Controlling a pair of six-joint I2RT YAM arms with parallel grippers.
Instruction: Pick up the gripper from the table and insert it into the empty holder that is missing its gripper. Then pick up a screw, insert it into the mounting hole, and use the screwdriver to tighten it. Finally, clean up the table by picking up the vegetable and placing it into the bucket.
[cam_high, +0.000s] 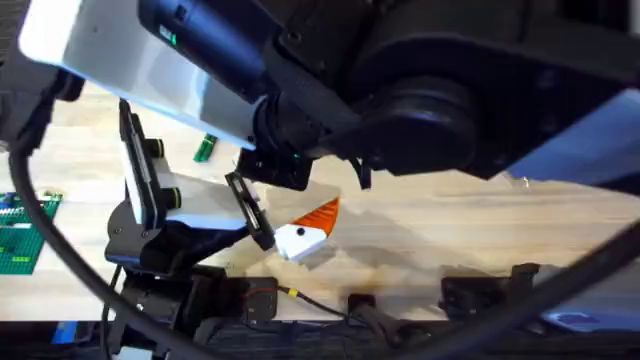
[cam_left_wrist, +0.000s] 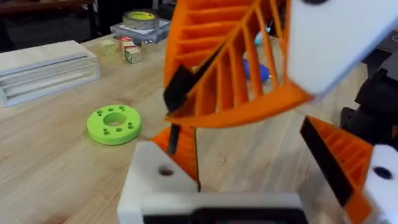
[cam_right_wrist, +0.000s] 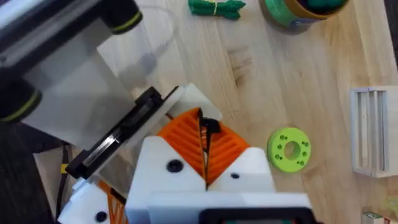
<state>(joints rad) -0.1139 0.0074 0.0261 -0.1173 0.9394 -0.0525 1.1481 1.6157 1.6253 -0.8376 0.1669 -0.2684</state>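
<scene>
Bucket (cam_right_wrist: 283, 17) stands on the desk (cam_right_wrist: 298, 81). Right pincer (cam_right_wrist: 204, 127) holds a small black screw, between the wide-spread fingers of the left pincer (cam_left_wrist: 245, 134). The gripper's base sits at the empty holder (cam_left_wrist: 155, 183). The vegetable (cam_right_wrist: 216, 7) lies near the bucket.

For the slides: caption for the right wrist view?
Right gripper closed above the wooden table, green ring beside it.

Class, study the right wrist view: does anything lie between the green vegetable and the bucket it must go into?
Nothing visible does. The vegetable lies beside the bucket, with bare table in the gap between them.
</scene>
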